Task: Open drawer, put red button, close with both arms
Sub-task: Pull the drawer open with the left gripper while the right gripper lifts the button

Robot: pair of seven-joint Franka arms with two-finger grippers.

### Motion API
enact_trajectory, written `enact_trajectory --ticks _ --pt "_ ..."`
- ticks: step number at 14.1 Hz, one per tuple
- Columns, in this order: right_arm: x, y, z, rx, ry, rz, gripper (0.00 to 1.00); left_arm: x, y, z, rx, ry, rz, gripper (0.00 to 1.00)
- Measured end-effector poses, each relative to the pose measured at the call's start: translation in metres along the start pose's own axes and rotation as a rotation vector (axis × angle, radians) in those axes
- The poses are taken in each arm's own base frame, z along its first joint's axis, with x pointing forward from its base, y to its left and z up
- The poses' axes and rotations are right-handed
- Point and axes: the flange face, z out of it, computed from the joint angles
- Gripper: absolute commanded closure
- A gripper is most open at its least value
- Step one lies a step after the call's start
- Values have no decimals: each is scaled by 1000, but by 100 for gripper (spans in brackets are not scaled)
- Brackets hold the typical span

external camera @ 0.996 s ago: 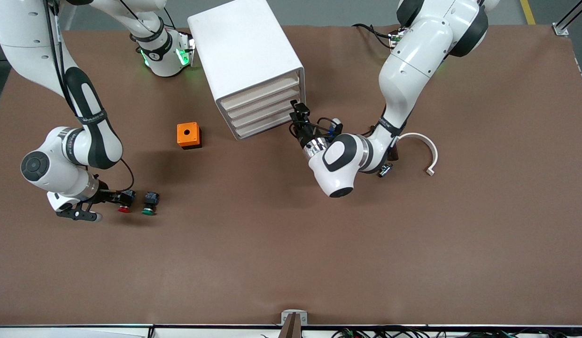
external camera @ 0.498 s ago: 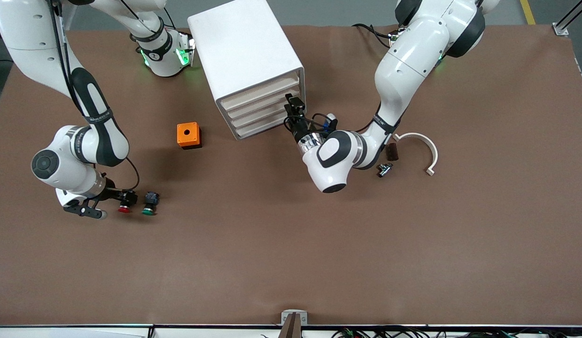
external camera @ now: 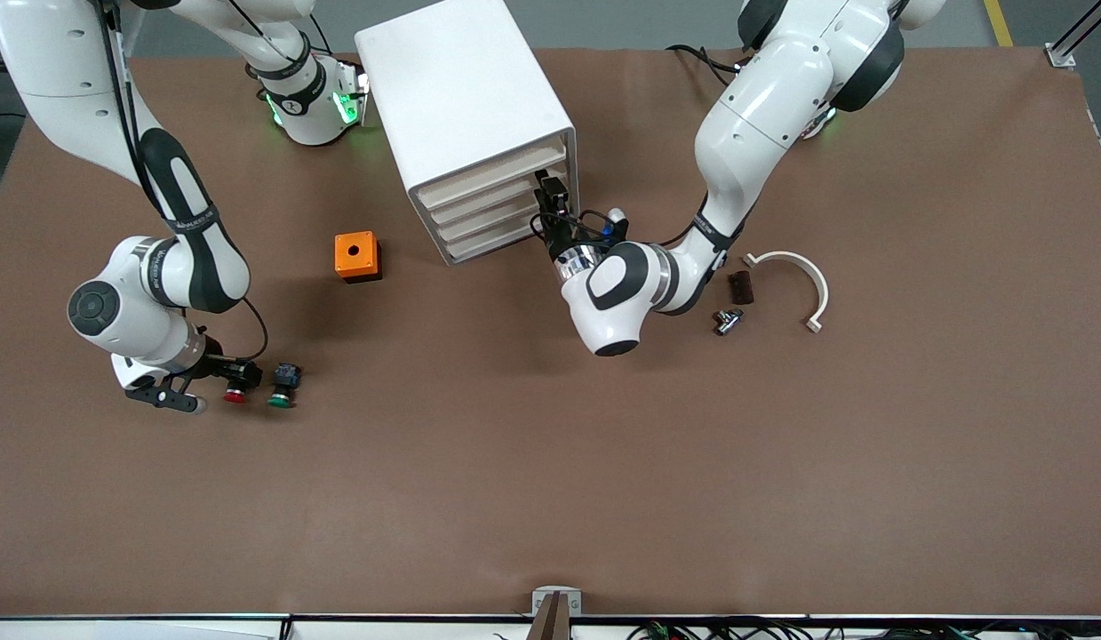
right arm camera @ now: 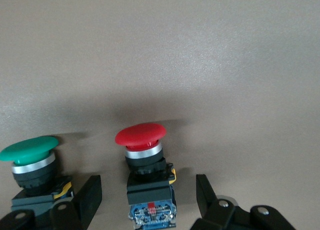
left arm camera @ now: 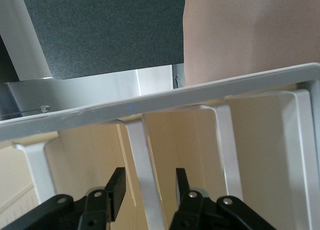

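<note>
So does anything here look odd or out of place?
Nothing stands out. The cabinet sits at an angle, drawers shut; the left gripper is open at a drawer front. The red button lies undamaged between the open right gripper's fingers.

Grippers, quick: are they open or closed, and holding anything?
Left gripper: open, astride a drawer divider, holding nothing.
Right gripper: open around the red button, not gripping.
</note>
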Motion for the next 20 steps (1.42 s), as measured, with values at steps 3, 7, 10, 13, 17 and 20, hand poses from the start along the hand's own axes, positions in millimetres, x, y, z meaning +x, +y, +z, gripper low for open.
enact_trajectory --ticks 3,7,10,13,17,20 --pt "0 0 0 0 -1 2 39 -7 -2 14 18 3 6 65" --pt "-4 1 4 -2 -10 3 73 -12 -1 29 28 20 6 76" --pt "-4 1 4 -2 -12 3 98 -10 4 30 35 18 -1 87" --pt "-5 1 3 -2 -21 3 100 -9 6 28 38 7 -3 93" --pt "0 -6 -25 1 -64 43 100 -6 7 21 47 -10 -47 93" --pt "0 -28 -64 4 -85 90 100 0 9 7 45 -31 -52 92"
